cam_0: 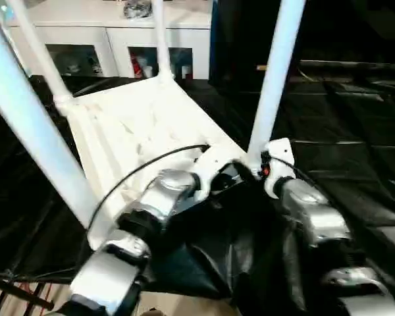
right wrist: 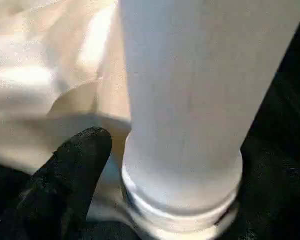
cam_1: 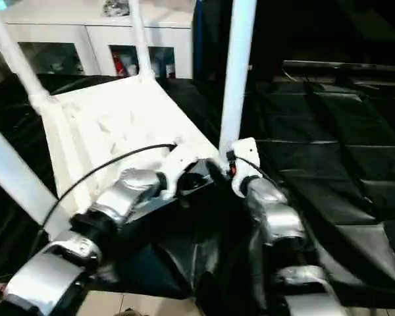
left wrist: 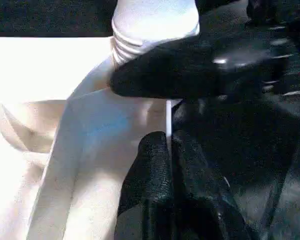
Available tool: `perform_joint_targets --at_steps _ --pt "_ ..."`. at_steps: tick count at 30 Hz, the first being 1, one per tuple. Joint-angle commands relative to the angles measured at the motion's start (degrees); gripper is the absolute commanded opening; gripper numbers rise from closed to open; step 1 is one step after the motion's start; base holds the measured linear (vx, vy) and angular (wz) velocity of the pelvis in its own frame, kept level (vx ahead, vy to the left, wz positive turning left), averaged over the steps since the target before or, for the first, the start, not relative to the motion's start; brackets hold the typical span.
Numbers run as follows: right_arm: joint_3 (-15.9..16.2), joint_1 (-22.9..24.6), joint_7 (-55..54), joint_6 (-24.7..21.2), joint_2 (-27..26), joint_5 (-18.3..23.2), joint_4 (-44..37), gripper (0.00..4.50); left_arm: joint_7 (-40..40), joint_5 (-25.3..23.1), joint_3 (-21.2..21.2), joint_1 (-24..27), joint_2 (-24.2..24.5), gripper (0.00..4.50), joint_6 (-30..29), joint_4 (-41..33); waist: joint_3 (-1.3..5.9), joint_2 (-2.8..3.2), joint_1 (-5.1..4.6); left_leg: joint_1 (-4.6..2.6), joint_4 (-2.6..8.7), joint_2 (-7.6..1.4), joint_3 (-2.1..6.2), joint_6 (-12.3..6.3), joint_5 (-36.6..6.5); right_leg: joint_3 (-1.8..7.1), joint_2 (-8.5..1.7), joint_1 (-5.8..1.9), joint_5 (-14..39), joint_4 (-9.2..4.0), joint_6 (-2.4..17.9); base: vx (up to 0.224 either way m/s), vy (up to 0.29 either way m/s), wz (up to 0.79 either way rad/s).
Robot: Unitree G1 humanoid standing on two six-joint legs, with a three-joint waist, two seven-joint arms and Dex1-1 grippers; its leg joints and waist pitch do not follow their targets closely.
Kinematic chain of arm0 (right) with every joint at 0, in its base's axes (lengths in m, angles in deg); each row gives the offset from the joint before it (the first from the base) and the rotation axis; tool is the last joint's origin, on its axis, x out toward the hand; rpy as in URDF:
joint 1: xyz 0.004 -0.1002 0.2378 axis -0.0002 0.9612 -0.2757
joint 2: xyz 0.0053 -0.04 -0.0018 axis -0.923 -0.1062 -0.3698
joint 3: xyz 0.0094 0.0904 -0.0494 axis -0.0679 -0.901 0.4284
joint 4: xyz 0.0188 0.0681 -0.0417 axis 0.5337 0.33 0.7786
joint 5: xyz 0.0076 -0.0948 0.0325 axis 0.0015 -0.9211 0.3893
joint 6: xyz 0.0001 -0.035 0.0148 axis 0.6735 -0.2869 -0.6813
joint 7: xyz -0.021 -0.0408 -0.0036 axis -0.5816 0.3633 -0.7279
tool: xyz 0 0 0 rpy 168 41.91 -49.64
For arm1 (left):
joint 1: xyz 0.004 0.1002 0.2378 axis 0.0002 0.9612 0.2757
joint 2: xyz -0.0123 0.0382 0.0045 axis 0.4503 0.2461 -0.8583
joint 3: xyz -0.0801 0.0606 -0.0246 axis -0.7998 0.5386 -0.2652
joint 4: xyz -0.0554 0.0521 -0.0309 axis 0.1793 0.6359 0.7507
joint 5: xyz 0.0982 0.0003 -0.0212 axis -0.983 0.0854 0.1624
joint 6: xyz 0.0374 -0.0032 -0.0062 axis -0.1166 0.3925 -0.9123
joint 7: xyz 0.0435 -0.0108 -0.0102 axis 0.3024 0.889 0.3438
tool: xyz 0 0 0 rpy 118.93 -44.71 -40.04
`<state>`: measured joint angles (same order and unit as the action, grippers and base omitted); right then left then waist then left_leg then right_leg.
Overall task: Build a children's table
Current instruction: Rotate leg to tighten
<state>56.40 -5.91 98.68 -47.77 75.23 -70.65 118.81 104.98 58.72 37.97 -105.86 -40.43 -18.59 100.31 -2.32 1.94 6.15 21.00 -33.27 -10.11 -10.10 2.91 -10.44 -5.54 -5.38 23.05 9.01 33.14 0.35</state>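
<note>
The children's table lies upside down: its white tabletop (cam_0: 138,125) rests underside up, with four white legs standing in the corner sockets. My left gripper (left wrist: 169,150) is shut on the thin rim of the tabletop's near edge, close to the near right leg (cam_0: 276,79). My right gripper (cam_0: 258,168) is at that leg's base (right wrist: 180,175), open around it. One of its black fingers (right wrist: 75,170) stands just beside the collar. In the left wrist view a right gripper finger (left wrist: 190,70) lies across the leg's ribbed end.
The near left leg (cam_0: 26,125) rises steeply beside my left arm. Two more legs (cam_0: 43,59) (cam_0: 160,39) stand at the far corners. The black-draped work table (cam_0: 355,131) stretches to the right. White cabinets (cam_0: 118,39) stand behind.
</note>
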Motion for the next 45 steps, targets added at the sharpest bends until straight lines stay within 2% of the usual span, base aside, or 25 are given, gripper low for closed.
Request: perform_joint_targets --at_steps 1,2,3,4,6,7,8,11,12,15,16,18,24,26,28,30,31,35,38,39,40,41,42,44,45 --pt "4.4 1.0 6.3 0.7 0.3 -0.3 -2.7 3.95 3.8 3.0 -0.4 0.8 -0.3 0.0 4.7 -3.6 3.38 -1.61 0.26 -0.08 3.77 -2.74 0.83 -4.76 -10.7 2.77 -4.17 -3.32 17.3 -4.11 10.1 0.0 0.0 0.0" --pt "5.1 1.7 9.7 1.4 2.8 -0.5 -3.9 3.95 7.0 3.9 -0.2 1.8 0.9 0.0 5.2 -5.3 3.37 -1.63 0.34 -0.1 3.72 -2.82 0.78 -4.99 -10.7 2.84 -4.15 -3.26 17.3 -4.09 10.1 0.0 0.0 0.0" --pt "5.1 1.7 9.7 1.4 2.8 -0.5 -3.9 3.95 7.0 3.9 -0.2 1.8 0.9 0.0 5.2 -5.3 3.44 -1.65 0.43 -0.06 3.71 -2.89 0.87 -5.1 -10.5 2.8 -4.22 -3.43 16.9 -3.93 10.3 0.0 0.0 0.0" --pt "5.3 2.1 11.7 1.8 4.2 -0.5 -4.6 3.95 9.0 4.3 -0.1 2.5 1.6 0.0 5.4 -6.4 3.43 -1.75 0.29 -0.16 3.68 -2.91 0.7 -5.35 -10.5 2.86 -4.11 -3.11 16.8 -4.02 10.6 0.0 0.0 0.0" --pt "5.7 3.2 17.0 2.1 7.3 0.4 -6.6 3.95 14.4 6.1 0.6 4.7 3.6 0.0 4.5 -10.4 3.41 -1.69 0.57 -0.15 3.68 -3.13 0.8 -5.61 -10.4 2.87 -4.26 -3.25 16.7 -3.79 11.0 0.0 0.0 0.0" --pt "5.8 3.7 19.0 2.1 8.4 0.9 -7.5 3.95 16.5 6.8 0.9 5.6 4.3 0.0 4.0 -12.1 3.38 -1.9 0.58 -0.1 3.65 -3.15 0.74 -5.81 -10.5 2.86 -4.24 -3.26 16.8 -3.75 11.1 0.0 0.0 0.0" --pt "5.6 3.9 21.1 2.0 9.7 1.6 -8.2 3.95 19.8 7.7 1.7 7.0 5.9 0.0 2.8 -15.1 3.42 -1.68 0.67 -0.19 3.62 -3.27 0.68 -5.96 -10.3 2.95 -4.19 -3.03 16.6 -3.68 11.2 0.0 0.0 0.0" --pt "5.3 4.1 25.4 2.0 11.8 3.4 -9.1 3.95 24.7 8.7 3.1 9.6 8.6 0.0 0.8 -19.9 3.59 -1.66 1.18 -0.3 3.56 -3.56 0.64 -6.09 -9.6 2.9 -4.1 -2.96 14.7 -3.15 12.3 0.0 0.0 0.0" --pt "5.5 4.2 26.3 2.1 12.2 3.7 -9.3 3.95 25.3 8.9 3.2 10.0 8.9 0.0 0.5 -20.7 3.39 -1.53 1.2 -0.19 3.61 -3.57 0.61 -6.11 -9.8 2.94 -4.0 -2.79 14.8 -3.23 12.3 0.0 0.0 0.0" --pt "5.8 4.3 28.3 1.7 12.8 4.4 -9.7 3.95 26.3 9.2 3.3 10.8 9.5 0.0 -0.1 -21.9 3.34 -1.67 1.41 -0.36 3.68 -3.48 0.61 -5.35 -10.6 2.95 -4.1 -2.75 16.4 -3.42 12.0 0.0 0.0 0.0" --pt "6.0 4.5 29.7 1.1 13.1 4.8 -10.2 3.95 26.8 9.2 3.3 11.2 9.9 0.0 -0.5 -22.6 3.3 -1.97 1.47 -0.4 3.69 -3.49 0.56 -5.12 -10.8 3.01 -4.06 -2.68 16.9 -3.52 11.7 0.0 0.0 0.0" --pt "6.6 4.8 32.0 0.4 13.7 5.2 -10.8 3.95 27.6 9.4 3.6 12.1 10.8 0.0 -1.6 -24.2 3.35 -1.96 1.71 -0.37 3.67 -3.54 0.61 -4.93 -10.4 3.05 -4.11 -2.75 16.7 -3.34 11.5 0.0 0.0 0.0" --pt "7.1 4.9 34.0 -0.3 13.4 6.1 -11.0 3.46 27.8 9.8 3.7 13.2 11.6 0.0 -3.5 -26.7 3.3 -2.21 1.76 -0.31 3.64 -3.4 0.63 -4.92 -9.5 3.02 -4.09 -2.73 17.0 -3.39 11.2 0.0 0.0 0.0" --pt "7.1 4.9 34.0 -0.3 13.3 6.1 -11.0 3.46 27.9 9.8 3.7 13.2 11.6 0.0 -3.6 -26.7 3.29 -2.16 1.74 -0.26 3.64 -3.37 0.67 -4.85 -9.6 3.0 -4.07 -2.79 17.0 -3.35 11.2 0.0 0.0 0.0" --pt "7.2 5.1 34.2 -0.6 13.2 6.4 -11.3 3.15 27.8 9.8 3.7 13.2 11.5 0.0 -3.7 -26.9 3.3 -2.23 1.71 -0.3 3.6 -3.35 0.65 -4.76 -9.4 3.01 -4.06 -2.76 16.6 -3.33 11.2 0.0 0.0 0.0" --pt "7.2 5.9 34.0 -1.1 12.8 6.8 -12.0 3.07 26.7 9.3 3.6 13.0 10.9 0.0 -3.8 -26.3 3.33 -2.22 1.81 -0.3 3.56 -3.36 0.64 -4.91 -9.0 3.06 -4.08 -2.78 16.0 -3.27 11.3 0.0 0.0 0.0" --pt "7.2 6.0 33.8 -1.1 12.7 6.8 -12.0 3.07 26.4 9.2 3.6 12.9 10.8 0.0 -3.8 -26.2 3.39 -2.01 1.83 -0.33 3.54 -3.36 0.69 -4.91 -8.8 3.04 -4.07 -2.8 15.6 -3.2 11.4 0.0 0.0 0.0" --pt "5.7 6.0 27.9 -0.5 10.4 5.8 -10.0 2.79 21.4 7.4 3.5 11.5 9.0 0.0 -3.8 -23.1 3.28 -2.12 1.61 -0.3 3.58 -3.21 0.66 -4.45 -9.3 3.0 -4.05 -2.76 16.3 -3.47 11.4 0.0 0.0 0.0" --pt "2.9 4.0 17.0 -0.6 6.7 4.2 -4.1 2.76 14.4 5.0 2.8 8.6 5.6 0.0 -3.2 -17.6 3.12 -2.16 1.29 -0.39 3.73 -3.0 0.75 -3.11 -11.3 2.87 -4.08 -2.74 20.1 -3.98 10.2 0.0 0.0 0.0" --pt "1.2 2.8 11.2 -1.2 4.7 3.9 -1.2 2.76 10.7 4.0 2.5 6.9 3.8 0.0 -3.5 -14.7 3.19 -2.03 1.03 -0.34 3.8 -2.9 0.84 -2.35 -11.4 2.85 -4.06 -2.71 20.7 -3.99 9.9 0.0 0.0 0.0" --pt "1.0 2.7 10.4 -1.2 4.4 3.9 -0.8 2.75 9.9 3.9 2.4 6.5 3.4 0.0 -3.6 -14.1 3.14 -1.87 0.87 -0.53 3.85 -2.92 0.89 -1.82 -12.0 2.81 -4.02 -2.61 20.9 -4.11 9.9 0.0 0.0 0.0" --pt "-0.2 2.0 5.4 -1.8 2.4 4.1 0.8 2.75 5.3 3.4 1.5 4.4 1.0 0.0 -4.2 -10.9 3.12 -2.14 0.41 -0.46 3.8 -2.74 0.85 -1.46 -12.7 2.75 -4.05 -2.79 21.6 -4.28 9.6 0.0 0.0 0.0" --pt "-0.2 2.0 5.3 -1.8 2.3 4.1 0.8 2.75 5.2 3.4 1.5 4.4 1.0 0.0 -4.2 -10.8 3.18 -2.08 0.29 -0.63 3.74 -2.72 0.85 -1.5 -12.9 2.76 -4.07 -2.73 21.7 -4.44 9.5 0.0 0.0 0.0" --pt "-1.0 1.3 -0.3 -2.7 -0.8 4.0 1.8 2.75 -1.2 2.9 0.1 1.5 -2.1 0.0 -4.0 -6.3 3.25 -1.99 0.24 -0.45 3.68 -2.67 0.83 -2.01 -12.0 2.82 -3.96 -2.79 20.1 -4.3 9.6 0.0 0.0 0.0" --pt "-0.7 0.9 -2.3 -2.1 -2.0 3.3 2.1 2.75 -2.3 2.7 0.0 0.7 -2.9 0.0 -3.7 -5.0 3.34 -1.47 0.35 -0.61 3.62 -2.71 0.88 -1.96 -11.7 2.84 -4.04 -2.72 19.1 -4.17 10.0 0.0 0.0 0.0"
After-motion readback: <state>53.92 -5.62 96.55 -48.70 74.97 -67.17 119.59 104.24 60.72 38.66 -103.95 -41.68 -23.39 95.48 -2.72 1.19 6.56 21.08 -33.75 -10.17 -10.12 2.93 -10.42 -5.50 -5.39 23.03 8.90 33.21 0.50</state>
